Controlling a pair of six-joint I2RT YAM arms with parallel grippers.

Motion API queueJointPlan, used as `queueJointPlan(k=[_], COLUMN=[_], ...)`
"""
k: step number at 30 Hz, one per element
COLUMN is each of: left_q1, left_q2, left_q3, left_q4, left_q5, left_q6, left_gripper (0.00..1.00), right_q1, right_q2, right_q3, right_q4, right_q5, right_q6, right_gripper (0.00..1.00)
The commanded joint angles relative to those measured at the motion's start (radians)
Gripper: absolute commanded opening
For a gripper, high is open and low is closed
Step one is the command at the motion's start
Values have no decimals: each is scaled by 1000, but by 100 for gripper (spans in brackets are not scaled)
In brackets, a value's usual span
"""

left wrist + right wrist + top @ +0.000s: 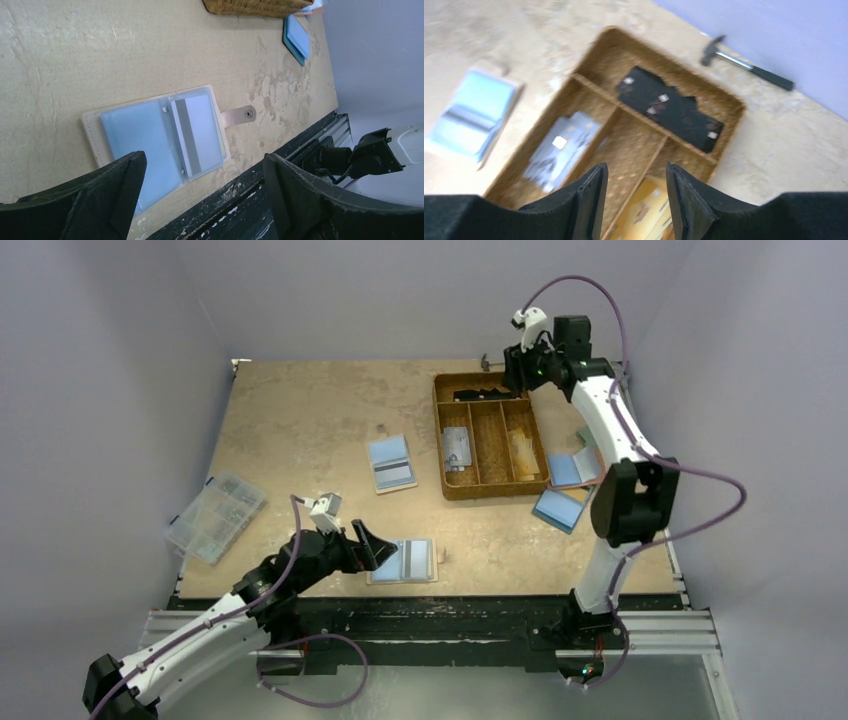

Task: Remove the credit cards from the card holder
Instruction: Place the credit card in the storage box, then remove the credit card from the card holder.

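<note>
Lying: card holder (150, 135) open, just ahead of left tool (204, 164), spread wide, empty | right tool (636, 181) parted, empty, above tray (730, 102)

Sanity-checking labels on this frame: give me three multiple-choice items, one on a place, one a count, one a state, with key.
1. Where is the hammer? A in the tray; B on the table, beyond the tray; C off the table.
2. Tray compartments? A two; B six; C four.
3. The holder by the left gripper is: A open flat; B folded shut; C lifted.
Key: 1 B, it lies past the tray's far rim. 2 C, one crosswise and three lengthwise. 3 A, both inner faces show.
</note>
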Motion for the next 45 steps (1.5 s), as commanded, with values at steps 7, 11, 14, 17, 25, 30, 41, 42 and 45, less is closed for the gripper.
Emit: queueJointPlan(k=[7,11,14,17,25,30,41,42,45], left_q1=[-3,-4,-3,-6,-11,-19,-47,-55,-88], left_q2=[98,142,162,177,242,272,303,311,340], left_q3=[-37,-41,-43,-42,6,50,87,95,130], left_q4=[221,254,278,294,244,171,83,73,24], left_q5=[109,123,129,129,97,41,-31,-44,-98], left_q6=[-36,-35,-34,-33,-10,22,31,32,30], left_gripper=[89,87,86,86,85,85,81,81,81], right_q1=[6,8,8,7,5,4,10,12,27], right_q2=[-398,-479,-567,-618,-659,-650,-654,-656,-657], right_q3=[-404,-526,-630,-715,-831,-830,-860,-861,-863], right_q4=[-43,-49,49,146,255,197,177,175,174], right_q5=[-508,-615,-665,-704,-792,-830,-890,-887,-873], right_q6=[-169,-217,-190,-130,-88,-160,-234,-237,-246], right_gripper=[55,55,54,52,52,53,53,53,53])
